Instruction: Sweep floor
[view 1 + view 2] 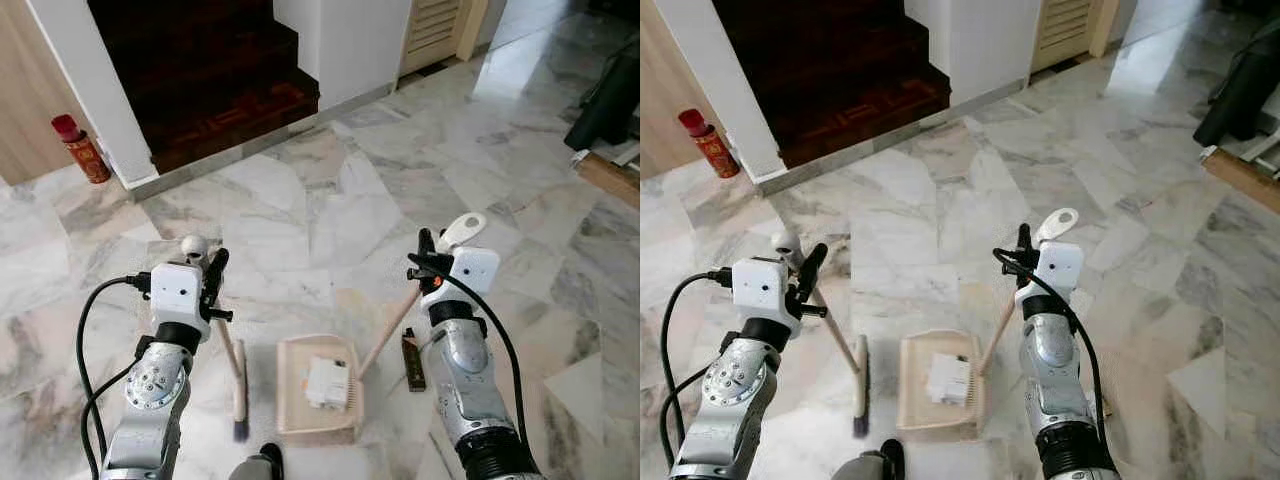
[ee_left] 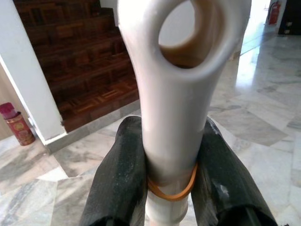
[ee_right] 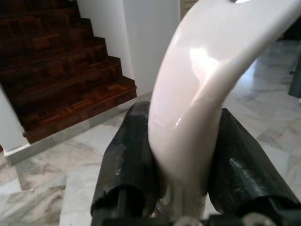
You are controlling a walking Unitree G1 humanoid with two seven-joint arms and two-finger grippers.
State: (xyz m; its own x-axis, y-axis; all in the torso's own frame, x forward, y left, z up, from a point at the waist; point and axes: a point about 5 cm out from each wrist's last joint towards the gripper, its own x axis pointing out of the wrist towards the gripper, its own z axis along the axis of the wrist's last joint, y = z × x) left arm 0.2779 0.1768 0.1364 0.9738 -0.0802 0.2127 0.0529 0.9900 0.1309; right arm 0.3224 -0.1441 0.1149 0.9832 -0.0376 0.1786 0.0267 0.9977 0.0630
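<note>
Two silver arms work a marble floor [image 1: 330, 220] at the foot of dark wooden stairs [image 1: 210, 80]. A beige dustpan [image 1: 318, 390], already carrying a white scrap [image 1: 328, 382], lies flat between them, its handle pinched by the right gripper [image 1: 432, 262]. The left gripper [image 1: 210, 275] clamps the broom [image 1: 232, 365], bristles down just beside the pan's left edge. Risk: a hard stroke could shove the pan and spill the scrap; a dark piece [image 1: 412, 360] sits unswept to its right.

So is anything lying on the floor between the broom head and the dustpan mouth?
Nothing visible. The broom head, held by the left gripper, sits just left of the dustpan, held by the right gripper, with bare marble between. A white item lies in the pan.
</note>
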